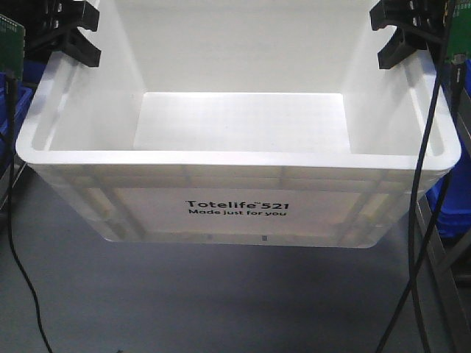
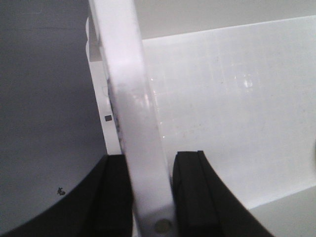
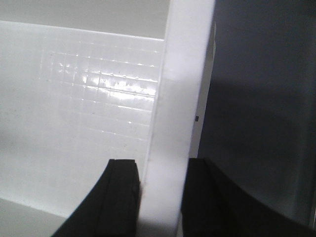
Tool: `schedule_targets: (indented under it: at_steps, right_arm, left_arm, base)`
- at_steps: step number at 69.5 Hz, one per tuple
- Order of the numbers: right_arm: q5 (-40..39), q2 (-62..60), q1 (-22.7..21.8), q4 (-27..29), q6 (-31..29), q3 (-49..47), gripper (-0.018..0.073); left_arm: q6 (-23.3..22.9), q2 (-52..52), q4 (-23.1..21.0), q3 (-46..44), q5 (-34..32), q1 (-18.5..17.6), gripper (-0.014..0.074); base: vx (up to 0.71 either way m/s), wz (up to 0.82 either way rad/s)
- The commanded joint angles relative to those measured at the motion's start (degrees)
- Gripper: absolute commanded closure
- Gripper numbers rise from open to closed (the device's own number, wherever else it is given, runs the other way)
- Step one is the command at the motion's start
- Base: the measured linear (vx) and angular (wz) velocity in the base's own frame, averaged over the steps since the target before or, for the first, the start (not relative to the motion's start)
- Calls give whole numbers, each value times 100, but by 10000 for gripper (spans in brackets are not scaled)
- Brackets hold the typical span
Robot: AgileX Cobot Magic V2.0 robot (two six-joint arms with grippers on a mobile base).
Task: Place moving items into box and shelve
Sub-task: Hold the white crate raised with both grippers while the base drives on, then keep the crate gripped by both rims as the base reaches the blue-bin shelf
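The large white rectangular plastic tote box [image 1: 235, 158], printed "Totelife 521", hangs above the grey floor [image 1: 221, 301], its underside apparently off the ground. The left gripper [image 1: 70, 29] is clenched on the box's left rim. The left wrist view shows one black pad inside the wall and one outside, pressed against the white plastic. The right gripper [image 1: 401, 33] grips the box's right rim in the same way.

Neither round plush toy shows in any view, and none lies on the visible part of the box's bottom. I cannot tell whether the loading step is done.

The step in hand looks like carrying the box toward a shelf. To do it well:

- Both arms should travel at one height and one pace, so the box stays level and neither rim twists out of its pads.
- The spacing between the arms should stay fixed, since the thin rim is the only hold.
- The black cable [image 1: 419, 184] at the box's right side and the blue plastic bins [image 1: 452, 206] beside the box could snag it.
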Motion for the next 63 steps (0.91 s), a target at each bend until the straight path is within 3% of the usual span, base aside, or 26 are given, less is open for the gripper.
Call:
schedule_targets:
  at_steps: [1,31,63]
  right_arm:
    - [-55,-281,130,1280,-51,-250,564]
    - [-55,-281,130,1280,-51,-250,564]
    - [-55,-281,130,1280,-51,-250,564]
  left_arm:
    - [34,-320,-1389,-231,-597,-180,601]
    - [34,-320,-1389,-231,-597,-180,601]
    - [34,-320,-1389,-231,-597,-180,601]
  base:
    - [42,6]
    - [38,18]
    - [29,49]
